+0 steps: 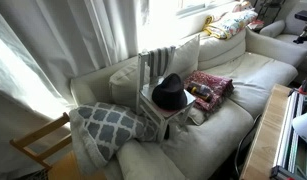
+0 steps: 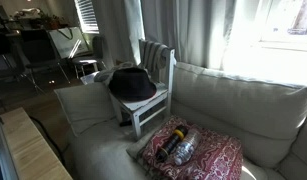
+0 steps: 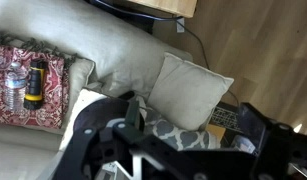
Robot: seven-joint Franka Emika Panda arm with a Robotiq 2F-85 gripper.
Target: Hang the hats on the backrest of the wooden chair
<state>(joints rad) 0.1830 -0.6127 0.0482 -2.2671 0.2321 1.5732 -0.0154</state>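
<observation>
Red patterned cushion [image 2: 208, 155] lies on the sofa [image 2: 248, 100] seat. It carries a clear water bottle [image 3: 15, 85] and a black-and-yellow object [image 3: 34, 83] side by side, touching or nearly touching. The black-and-yellow object looks like a flashlight.

Black hat [image 1: 171, 93] sits crown-up on the seat of the wooden chair [image 1: 165, 112], brim spread over most of the seat, in both exterior views. The chair stands upright on the sofa cushions, just beside the red cushion. Its backrest [image 2: 156, 55] of vertical slats rises behind the hat, a grey-and-white striped cloth hanging over it.

Gripper [image 3: 183, 140] shows only in the wrist view, dark and blurred along the bottom. Its fingers [image 3: 108, 135] stand wide apart, clamped on nothing and touching nothing, with a grey-and-white lattice pillow [image 3: 193, 130] seen between them. A plain beige cushion [image 3: 188, 90] leans just above that pillow.

The sofa is pale and runs parallel to the long edge of a wooden table [image 1: 278, 125], with a narrow gap between them. The lattice pillow [image 1: 108, 125] lies at the sofa end away from the red cushion. A yellowish bare-wood chair frame [image 1: 38, 140] stands beyond that end. Sheer curtains [image 1: 83, 35] hang behind the sofa, lit bright. Wood floor [image 3: 263, 50] shows in the wrist view.
</observation>
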